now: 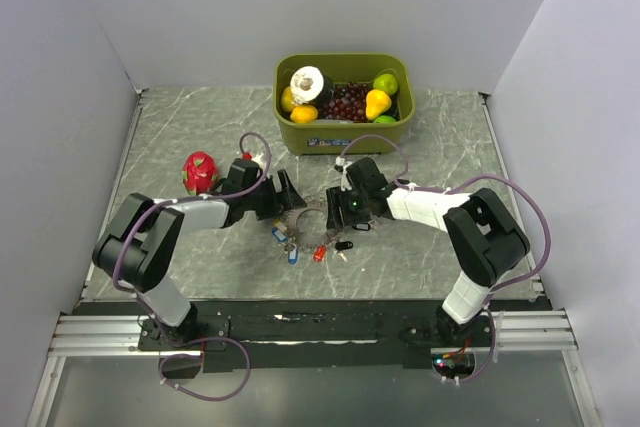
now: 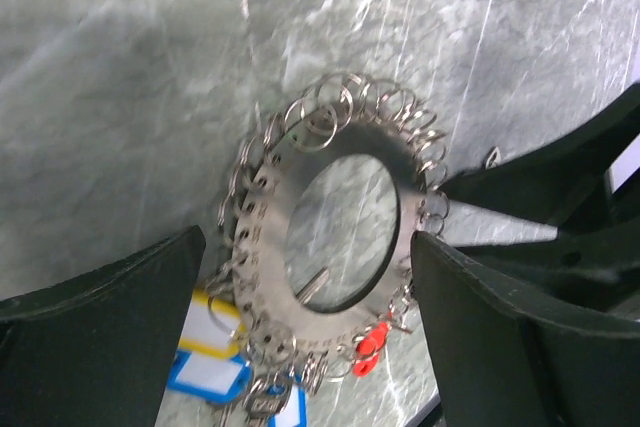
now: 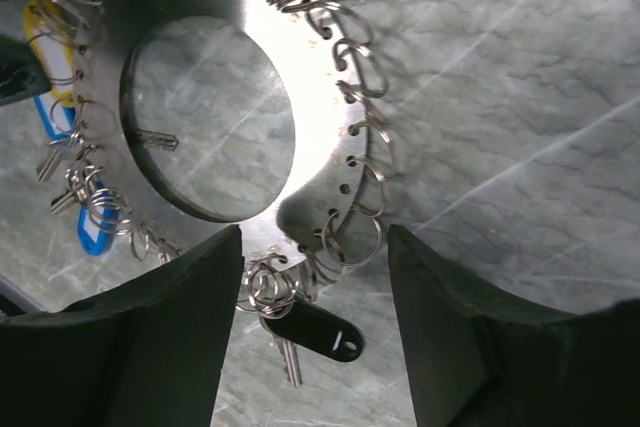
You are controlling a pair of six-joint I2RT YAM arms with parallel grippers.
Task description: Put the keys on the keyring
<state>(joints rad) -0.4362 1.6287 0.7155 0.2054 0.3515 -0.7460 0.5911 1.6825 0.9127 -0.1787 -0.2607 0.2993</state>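
The keyring (image 2: 350, 142) lay flat on the bench (image 1: 180, 127) between the two arms. It was a thin, stiff metal disc fringed with loose split rings, and its small keys (image 1: 320, 253) clustered along the near rim. The left pincer (image 2: 308, 239) stood wide astride it and the right pincer (image 3: 315, 237) gaped over the rim, neither holding anything. It looked light, hard and slippery, apt to skate if nudged, so pinching the flat band, clear of the rings, seemed surest.
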